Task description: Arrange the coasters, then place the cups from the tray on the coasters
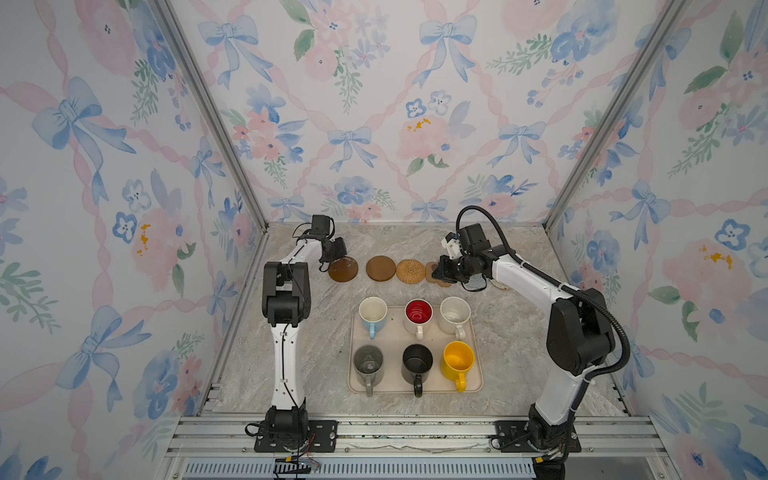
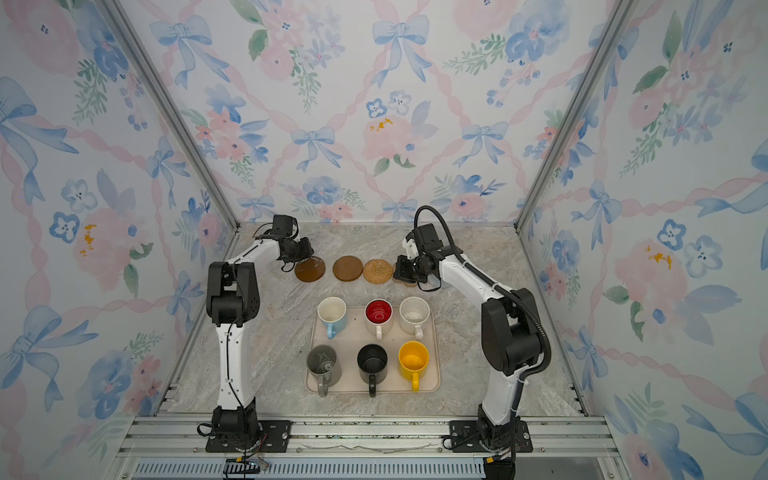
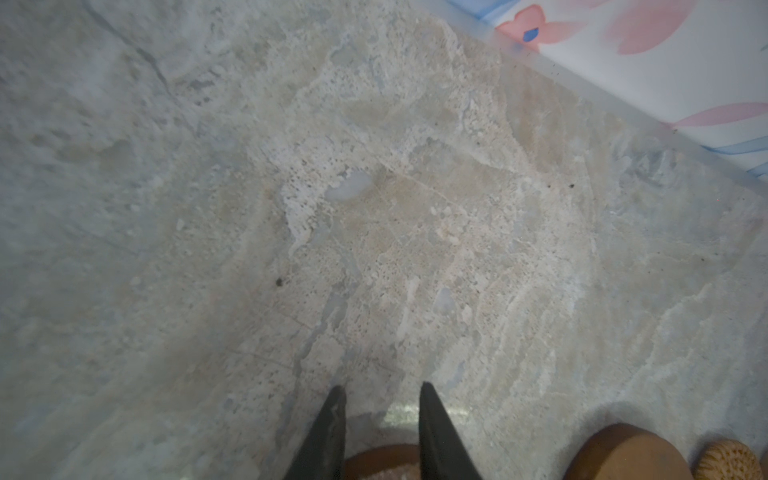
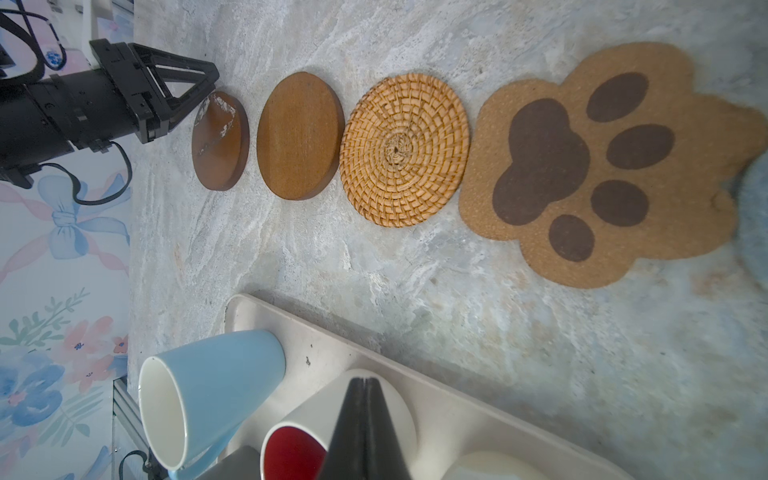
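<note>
Pinches brown disc point(image 1: 343, 270) by its rim with left pincer point(image 3: 382, 392), left of centre in a top view, tilted on surface point(image 1: 316, 353). Holds right pincer point(image 4: 363, 382) pressed together, empty. Looks stiff, light, slick: suits edge grip.

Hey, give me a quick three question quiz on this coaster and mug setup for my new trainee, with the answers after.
1. True or false: the yellow mug stands on the tray.
2. Which coaster lies between the flat brown disc and the paw coaster? A rattan round; B felt square; C metal ring.
3. Fill in: the ___ hand grips the tilted brown disc.
Key: 1 true; 2 A; 3 left hand. The right hand is shut and empty.
</note>
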Available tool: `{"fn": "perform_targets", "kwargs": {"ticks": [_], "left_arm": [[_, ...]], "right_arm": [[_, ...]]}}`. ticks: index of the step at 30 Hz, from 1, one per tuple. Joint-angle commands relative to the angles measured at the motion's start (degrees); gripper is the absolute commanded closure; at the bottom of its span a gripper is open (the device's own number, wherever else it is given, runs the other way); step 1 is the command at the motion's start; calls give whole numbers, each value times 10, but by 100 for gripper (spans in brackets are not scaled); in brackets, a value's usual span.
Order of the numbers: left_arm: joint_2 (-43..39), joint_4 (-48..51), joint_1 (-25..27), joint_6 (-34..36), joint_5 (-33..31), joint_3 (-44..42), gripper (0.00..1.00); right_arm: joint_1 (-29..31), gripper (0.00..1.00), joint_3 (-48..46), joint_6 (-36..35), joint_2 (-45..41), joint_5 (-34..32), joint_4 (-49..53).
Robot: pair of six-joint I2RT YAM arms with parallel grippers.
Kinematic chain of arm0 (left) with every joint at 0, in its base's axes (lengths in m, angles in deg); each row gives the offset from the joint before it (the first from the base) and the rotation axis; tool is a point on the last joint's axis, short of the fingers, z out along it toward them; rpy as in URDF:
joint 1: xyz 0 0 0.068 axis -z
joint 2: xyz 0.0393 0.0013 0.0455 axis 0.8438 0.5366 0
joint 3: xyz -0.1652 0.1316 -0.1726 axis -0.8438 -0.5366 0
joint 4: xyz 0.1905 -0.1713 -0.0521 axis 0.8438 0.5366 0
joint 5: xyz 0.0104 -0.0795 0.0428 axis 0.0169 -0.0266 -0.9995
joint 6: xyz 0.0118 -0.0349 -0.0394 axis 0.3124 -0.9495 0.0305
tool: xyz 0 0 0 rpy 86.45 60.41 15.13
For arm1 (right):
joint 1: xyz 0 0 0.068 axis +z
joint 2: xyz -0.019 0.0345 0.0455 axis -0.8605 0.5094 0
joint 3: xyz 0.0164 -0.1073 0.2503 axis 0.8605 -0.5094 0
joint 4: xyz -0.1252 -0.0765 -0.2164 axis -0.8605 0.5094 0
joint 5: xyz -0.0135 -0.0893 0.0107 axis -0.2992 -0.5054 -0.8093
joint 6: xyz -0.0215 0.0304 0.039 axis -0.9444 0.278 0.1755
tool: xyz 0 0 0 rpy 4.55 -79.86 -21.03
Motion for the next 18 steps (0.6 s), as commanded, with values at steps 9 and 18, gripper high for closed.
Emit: {"fn": "perform_targets", "kwargs": {"ticks": [9,18], "left_arm": [[-36,17,-3,15,4,-54,73],[-67,17,-3,9,-6,-28,73]], "right_arm": [[10,100,10,5,22,9,-2],[6,100,74,6,70,33,-12]]}}
